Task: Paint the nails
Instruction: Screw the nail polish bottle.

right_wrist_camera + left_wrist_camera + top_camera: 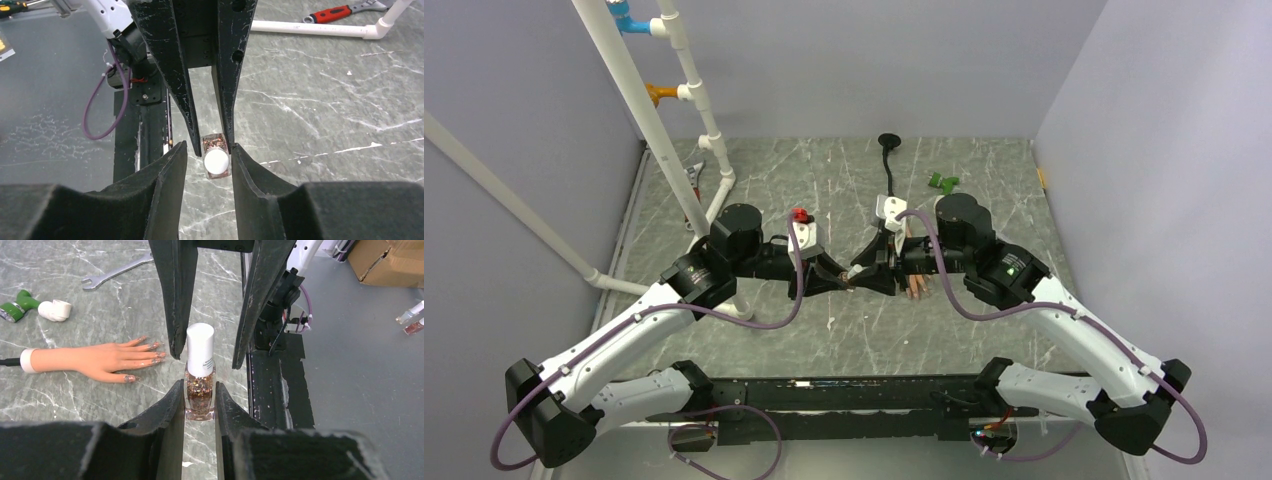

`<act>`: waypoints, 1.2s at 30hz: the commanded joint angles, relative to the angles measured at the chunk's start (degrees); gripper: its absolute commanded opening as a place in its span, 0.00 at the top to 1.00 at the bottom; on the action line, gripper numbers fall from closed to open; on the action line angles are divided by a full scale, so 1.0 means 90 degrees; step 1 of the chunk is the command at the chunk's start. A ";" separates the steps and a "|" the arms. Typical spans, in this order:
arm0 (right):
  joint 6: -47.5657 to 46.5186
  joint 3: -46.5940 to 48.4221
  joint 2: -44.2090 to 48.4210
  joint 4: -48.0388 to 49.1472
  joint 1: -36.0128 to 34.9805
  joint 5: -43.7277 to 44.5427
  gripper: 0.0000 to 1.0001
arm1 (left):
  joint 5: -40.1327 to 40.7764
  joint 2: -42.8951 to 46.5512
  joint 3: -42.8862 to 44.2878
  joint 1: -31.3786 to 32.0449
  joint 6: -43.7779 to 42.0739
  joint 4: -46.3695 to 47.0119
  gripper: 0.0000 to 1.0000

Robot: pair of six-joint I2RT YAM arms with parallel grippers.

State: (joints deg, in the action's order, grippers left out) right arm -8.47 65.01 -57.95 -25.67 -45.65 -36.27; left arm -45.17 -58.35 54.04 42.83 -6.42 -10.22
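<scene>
Grey marbled worktop lies under both arms. Only the left wrist view shows the mannequin hand whole. It lies flat, its long axis running toward the pincers, nails just beside the right pincer. From above, the right arm hides most of it. The left pincer clamps the bottle. The right one sits narrowly around the white cap, seemingly not gripping.

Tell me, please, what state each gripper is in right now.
Left gripper: closed on the small glass bottle of coppery glitter polish.
Right gripper: open, straddling that bottle's white round cap, not clamped.
</scene>
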 commanded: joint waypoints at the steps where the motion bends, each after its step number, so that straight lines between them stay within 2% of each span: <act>1: -0.0012 0.0044 -0.0054 0.0128 0.0029 0.0017 0.60 | -0.0030 0.0133 0.0181 0.0027 -0.0059 0.0285 1.00; 7: 0.0023 0.0029 -0.0111 0.0120 0.0039 -0.0048 0.70 | -0.0041 0.0149 0.0177 0.0028 -0.0063 0.0290 1.00; 13: 0.0070 -0.0009 -0.0087 0.0137 0.0052 -0.0084 1.00 | 0.0021 0.0182 0.0167 0.0026 -0.0067 0.0294 1.00; 22: 0.0590 -0.0176 -0.0074 0.0420 0.0052 0.0013 1.00 | 0.0414 0.0124 0.0168 0.0032 0.0033 0.0306 1.00; 29: 0.1420 -0.0167 -0.0209 0.0668 0.0038 0.0596 1.00 | 0.1256 0.0215 0.0122 0.0026 0.0119 0.0294 1.00; 36: 0.1961 -0.0009 -0.0409 0.0691 0.0012 0.0961 1.00 | 0.1712 0.0276 0.0072 0.0034 0.0137 0.0315 1.00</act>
State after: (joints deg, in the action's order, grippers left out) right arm 4.21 63.35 -60.73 -20.34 -44.97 -28.77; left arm -35.09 -57.21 53.98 43.22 -5.63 -11.53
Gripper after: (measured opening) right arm 0.143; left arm 0.257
